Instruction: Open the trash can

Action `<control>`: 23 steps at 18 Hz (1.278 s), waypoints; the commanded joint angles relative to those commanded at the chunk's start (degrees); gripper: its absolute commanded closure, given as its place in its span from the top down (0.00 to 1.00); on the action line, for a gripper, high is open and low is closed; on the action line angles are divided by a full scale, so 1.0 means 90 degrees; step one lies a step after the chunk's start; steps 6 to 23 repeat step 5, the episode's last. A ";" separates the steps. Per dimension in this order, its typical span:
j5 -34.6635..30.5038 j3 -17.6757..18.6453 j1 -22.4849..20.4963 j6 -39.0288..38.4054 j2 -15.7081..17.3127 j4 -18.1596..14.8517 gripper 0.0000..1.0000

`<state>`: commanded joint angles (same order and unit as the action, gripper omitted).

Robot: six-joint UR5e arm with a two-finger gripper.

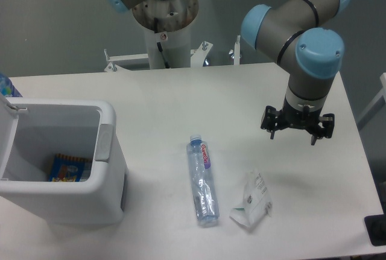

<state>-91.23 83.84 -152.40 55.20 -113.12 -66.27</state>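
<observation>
At the left edge of the white worktop (181, 97), close to the near-left corner, stands the trash can (72, 202). It is already open: its lid (7, 130) is tipped up at the left side, and one can look down into the white box. On the bottom of it lies a colourful packet (67, 168), blue with orange. On the right rim of the can sits the small grey tab (105, 142). Behind the lid, at the left edge, a small part of a blue thing (6, 85) shows, but one cannot tell what it is.

Near the middle of the worktop, toward the near edge, lies a clear plastic bottle (202, 180) on its side, with its cap end pointing to the far edge. It is well apart from the trash can. Just beside it on the right, near the front edge, lies a crumpled white wrapper (253, 201) with some green on it.

Further to the right, the arm (295, 31) reaches over the worktop, and the claw (294, 133) hangs above the surface near the right edge, pointing down. Its fingers stand apart and it holds nothing. It is well apart from the trash can, with the bottle and the wrapper between them.
</observation>
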 joint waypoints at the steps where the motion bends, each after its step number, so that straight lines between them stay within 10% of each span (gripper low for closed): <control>1: -0.0058 0.0010 0.0000 0.0019 0.0000 -0.0010 1.00; 23: -0.0079 0.0020 0.0010 0.0078 0.0000 0.0000 1.00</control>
